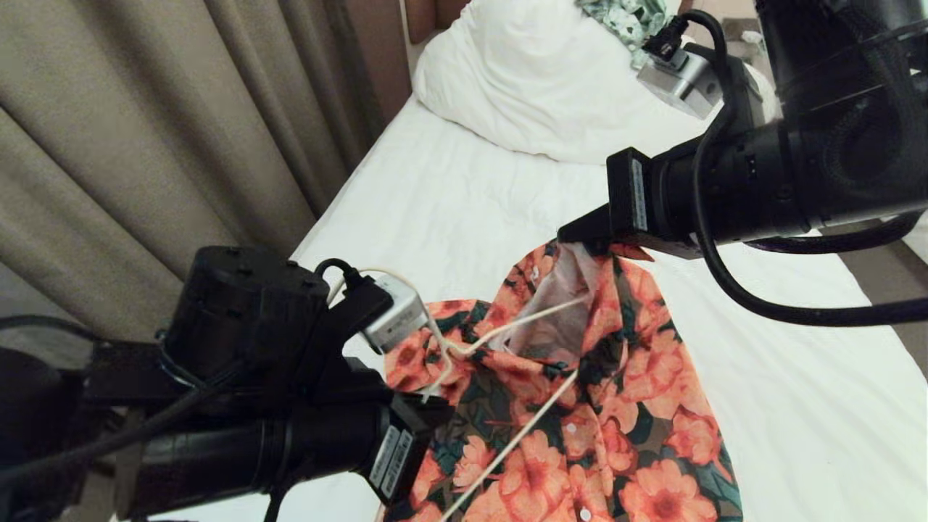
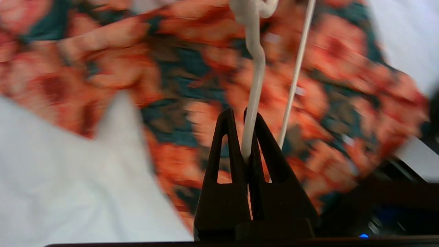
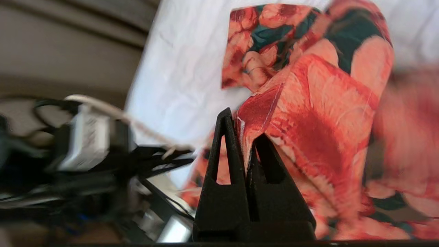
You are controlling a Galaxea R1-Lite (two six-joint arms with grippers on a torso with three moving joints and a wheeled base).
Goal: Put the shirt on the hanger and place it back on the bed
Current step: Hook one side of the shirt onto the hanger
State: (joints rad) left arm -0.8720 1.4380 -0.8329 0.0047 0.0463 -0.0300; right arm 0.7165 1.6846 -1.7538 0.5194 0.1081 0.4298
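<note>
The left end effector (image 2: pixel 247 118) is pinching the hanger (image 2: pixel 254 85); the right end effector (image 3: pixel 244 127) is pinching the shirt (image 3: pixel 308 113) collar. Excess pull risks the thin wire slipping or the fabric tearing free.

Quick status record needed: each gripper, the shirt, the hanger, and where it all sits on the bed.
left gripper: shut on the hanger
right gripper: shut on the shirt, at its upper edge
shirt: part lifted, lower part lying on the bed
hanger: one arm reaches into the shirt's neck opening
hanging: not finished
</note>
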